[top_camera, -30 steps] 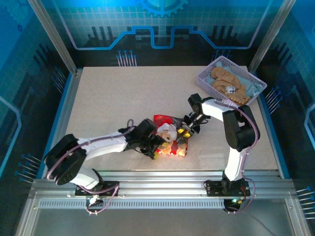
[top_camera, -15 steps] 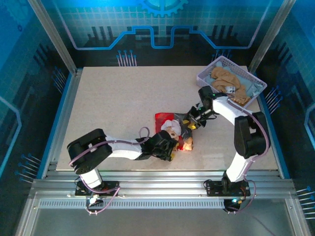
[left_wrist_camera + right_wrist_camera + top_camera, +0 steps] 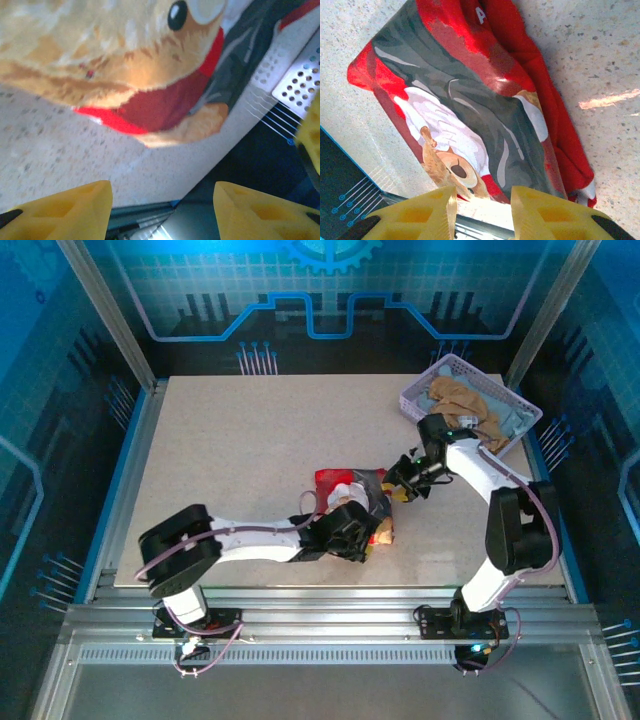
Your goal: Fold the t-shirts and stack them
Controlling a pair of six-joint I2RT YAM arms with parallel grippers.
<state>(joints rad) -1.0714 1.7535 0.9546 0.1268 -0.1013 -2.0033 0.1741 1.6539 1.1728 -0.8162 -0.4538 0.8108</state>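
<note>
Left gripper [image 3: 162, 197]: jaws apart, empty, over the 6 o'clock edge of the red teddy-bear t-shirt [image 3: 330, 480]. That shirt lies folded near table centre. Right gripper [image 3: 483, 200]: released, empty, at its 3 o'clock. Lavender basket [image 3: 425, 378], 2 o'clock corner: tan t-shirt [image 3: 462, 400], blue-grey t-shirt [image 3: 512, 422].

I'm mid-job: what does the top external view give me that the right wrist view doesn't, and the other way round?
Top external adds: the lavender plastic lattice basket at the table's far right corner, holding a tan cloth t-shirt and a pale blue-grey cloth t-shirt.
Right wrist adds: the grey, white and brown print close up, and the right gripper open, with nothing between its yellow fingers.
Shared: the folded bright red cloth t-shirt lying on the speckled table.
</note>
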